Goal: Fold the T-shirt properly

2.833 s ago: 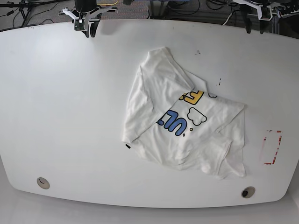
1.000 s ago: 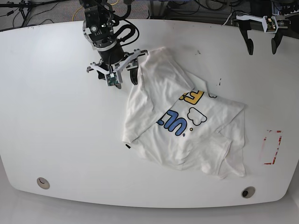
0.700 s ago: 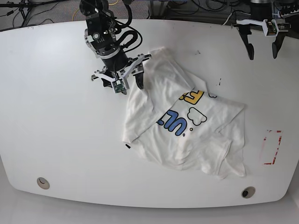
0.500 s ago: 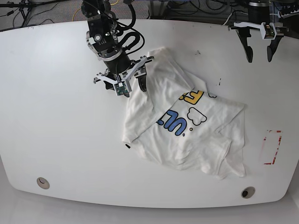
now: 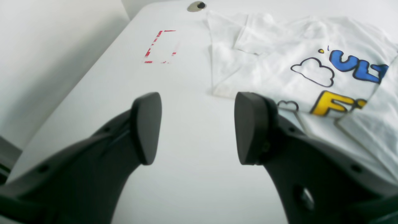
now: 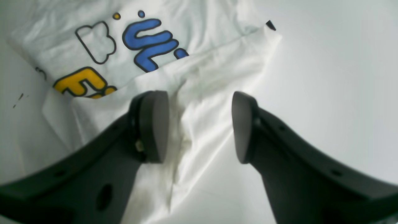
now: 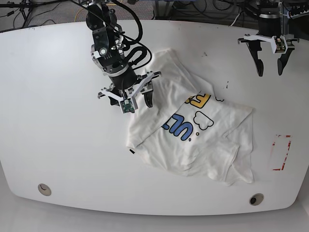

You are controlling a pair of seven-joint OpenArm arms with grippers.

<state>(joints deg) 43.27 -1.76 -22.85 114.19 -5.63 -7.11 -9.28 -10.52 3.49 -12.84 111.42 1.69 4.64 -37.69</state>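
T-shirt [image 7: 193, 128] lies crumpled mid-table. Right gripper [image 7: 136, 98] is spread over its folded-over flap, left gripper [image 7: 269, 66] spread too, well off by the far edge. Risk imo: pinching 2 layers at once, bunching it worse.

A wide white counter [image 7: 58, 145] with rounded corners fills most of the base view under even, bright light. Two round grommet holes [image 7: 44, 189] sit near its front edge, and a red dashed rectangle [image 7: 281, 152] marks the surface. Dark cables [image 7: 193, 7] tangle behind the far edge.
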